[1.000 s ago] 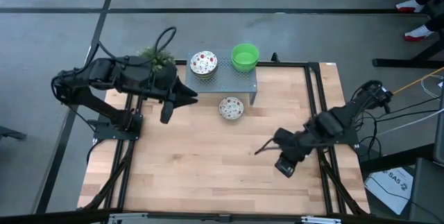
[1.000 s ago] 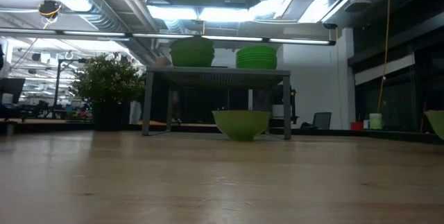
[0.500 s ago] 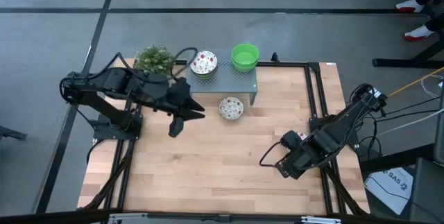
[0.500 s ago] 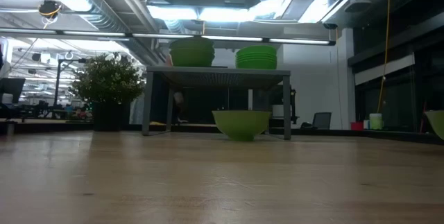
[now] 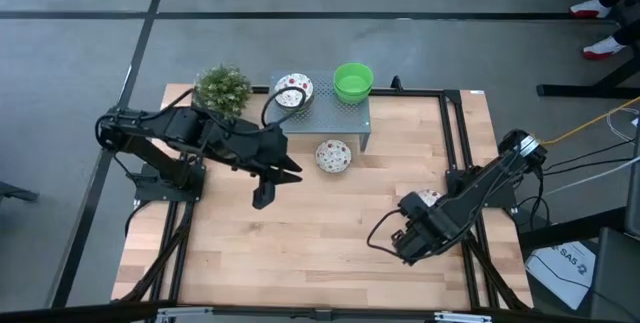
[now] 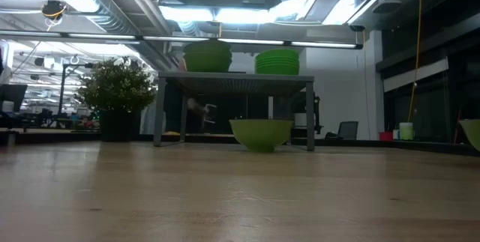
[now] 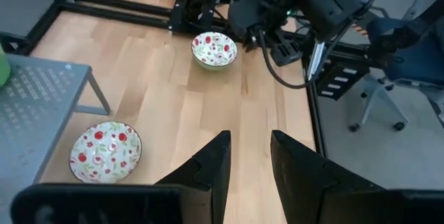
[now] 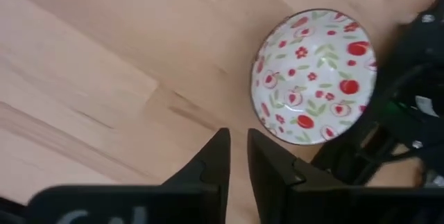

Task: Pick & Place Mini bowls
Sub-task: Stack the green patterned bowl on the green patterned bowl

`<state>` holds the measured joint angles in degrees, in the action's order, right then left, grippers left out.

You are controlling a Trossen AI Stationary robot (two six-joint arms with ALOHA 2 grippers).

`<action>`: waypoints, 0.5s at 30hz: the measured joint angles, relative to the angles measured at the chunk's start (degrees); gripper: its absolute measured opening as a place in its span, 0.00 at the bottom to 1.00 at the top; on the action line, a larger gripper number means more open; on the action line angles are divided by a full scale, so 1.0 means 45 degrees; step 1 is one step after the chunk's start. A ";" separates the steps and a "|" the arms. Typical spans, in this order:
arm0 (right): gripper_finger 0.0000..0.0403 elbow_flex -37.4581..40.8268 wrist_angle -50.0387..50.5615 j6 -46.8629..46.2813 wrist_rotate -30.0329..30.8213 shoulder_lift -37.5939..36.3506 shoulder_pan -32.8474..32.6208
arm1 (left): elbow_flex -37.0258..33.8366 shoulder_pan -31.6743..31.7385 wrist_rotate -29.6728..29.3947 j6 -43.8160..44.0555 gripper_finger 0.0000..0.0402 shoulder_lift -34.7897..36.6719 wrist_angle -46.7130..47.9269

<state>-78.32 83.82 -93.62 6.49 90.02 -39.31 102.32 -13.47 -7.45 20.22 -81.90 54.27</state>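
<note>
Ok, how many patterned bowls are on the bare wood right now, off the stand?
2. One patterned bowl sits just in front of the grey stand; a second patterned bowl lies beside the right arm, partly hidden from above. The patterned stack on the stand isn't counted.

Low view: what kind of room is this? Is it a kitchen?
Not a kitchen; it looks like a robot lab or workshop. The wooden table carries two robot arms, bare pipes and ducts run along the ceiling, and an office chair stands nearby.
</note>
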 joint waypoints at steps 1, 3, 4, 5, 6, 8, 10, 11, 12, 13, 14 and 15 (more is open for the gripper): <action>0.14 0.0126 -0.0189 0.0013 0.0004 0.0000 0.0000 | 0.0000 0.0000 -0.0007 -0.0113 0.24 -0.0010 -0.0021; 0.18 0.0298 -0.0464 -0.0014 0.0002 0.0000 0.0000 | 0.0000 0.0000 -0.0023 -0.0215 0.24 -0.0046 -0.0007; 0.21 0.0405 -0.0554 -0.0056 0.0002 -0.0001 0.0003 | 0.0000 0.0000 -0.0023 -0.0218 0.24 -0.0055 -0.0002; 0.24 0.0504 -0.0595 -0.0065 0.0002 -0.0005 0.0044 | 0.0000 0.0000 -0.0023 -0.0218 0.24 -0.0055 -0.0001; 0.27 0.0641 -0.0728 -0.0069 0.0002 -0.0005 0.0080 | 0.0000 0.0000 -0.0023 -0.0218 0.24 -0.0051 -0.0007; 0.34 0.0958 -0.0757 -0.0083 -0.0061 -0.0005 0.0197 | 0.0000 0.0005 -0.0028 -0.0267 0.24 -0.0047 -0.0005; 0.39 0.1377 -0.0818 -0.0104 -0.0217 -0.0005 0.0358 | 0.0000 0.0005 -0.0028 -0.0329 0.24 -0.0051 -0.0002; 0.42 0.1640 -0.1023 -0.0106 -0.0265 -0.0010 0.0447 | 0.0000 0.0005 -0.0028 -0.0329 0.24 -0.0051 -0.0007; 0.43 0.1894 -0.1282 -0.0107 -0.0306 -0.0009 0.0535 | 0.0000 0.0005 -0.0028 -0.0329 0.24 -0.0051 -0.0007; 0.45 0.2136 -0.1503 -0.0105 -0.0335 -0.0005 0.0619 | 0.0000 0.0005 -0.0028 -0.0329 0.24 -0.0051 -0.0007; 0.46 0.2385 -0.1738 -0.0108 -0.0333 -0.0005 0.0688 | 0.0000 0.0005 -0.0028 -0.0329 0.24 -0.0051 -0.0002; 0.46 0.2660 -0.2089 -0.0108 -0.0335 -0.0011 0.0771 | 0.0000 0.0005 -0.0028 -0.0329 0.24 -0.0051 -0.0005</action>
<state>-66.35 74.42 -94.10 4.99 89.97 -35.84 102.32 -13.45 -7.57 18.74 -82.13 54.25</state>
